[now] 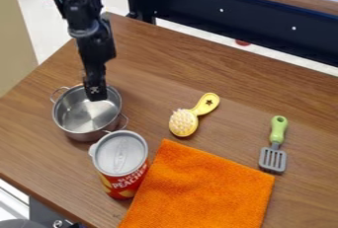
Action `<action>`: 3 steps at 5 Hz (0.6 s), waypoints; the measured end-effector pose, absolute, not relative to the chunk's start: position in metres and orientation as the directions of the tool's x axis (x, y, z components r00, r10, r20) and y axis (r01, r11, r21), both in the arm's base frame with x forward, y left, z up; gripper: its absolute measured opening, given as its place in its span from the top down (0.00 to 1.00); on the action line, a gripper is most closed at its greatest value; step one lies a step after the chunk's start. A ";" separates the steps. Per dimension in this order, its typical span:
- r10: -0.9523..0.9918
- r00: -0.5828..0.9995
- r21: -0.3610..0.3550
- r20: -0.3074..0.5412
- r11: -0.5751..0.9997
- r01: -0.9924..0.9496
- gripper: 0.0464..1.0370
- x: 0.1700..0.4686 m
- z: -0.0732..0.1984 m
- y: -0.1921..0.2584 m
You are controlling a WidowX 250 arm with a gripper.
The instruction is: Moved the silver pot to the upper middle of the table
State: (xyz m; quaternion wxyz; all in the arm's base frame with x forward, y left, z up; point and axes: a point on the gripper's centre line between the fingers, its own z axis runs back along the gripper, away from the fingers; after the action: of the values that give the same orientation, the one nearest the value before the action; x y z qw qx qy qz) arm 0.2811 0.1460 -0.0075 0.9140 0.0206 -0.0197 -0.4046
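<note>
The black gripper (pixel 96 93) hangs from the upper left over the far rim of the silver pot, its tip overlapping the pot's inside in view. Whether it touches the pot I cannot tell. The silver pot (pixel 86 116) stands upright at the left of the wooden table (pixel 151 54), with one wire handle at its upper left and another at its lower right. Its inside looks empty.
A peach can (pixel 121 160) with a grey lid stands close against the pot's lower right. An orange cloth (pixel 201 187) lies at the front. Further right are a yellow brush (pixel 185 122) and a green-handled spatula (pixel 274 155). The table's far edge runs beyond them.
</note>
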 end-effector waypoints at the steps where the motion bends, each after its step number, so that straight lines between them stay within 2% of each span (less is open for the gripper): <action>1: -0.746 0.665 0.053 0.029 0.666 0.744 0.09 0.283 -0.017 0.146; 2: -0.757 0.652 0.087 0.037 0.653 0.752 0.37 0.288 -0.020 0.148; 3: -0.764 0.643 0.077 0.042 0.645 0.761 0.67 0.287 -0.028 0.146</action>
State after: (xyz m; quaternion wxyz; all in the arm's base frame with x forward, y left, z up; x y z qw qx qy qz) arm 0.2874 0.1465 -0.0280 0.9061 0.0263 -0.0354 -0.4207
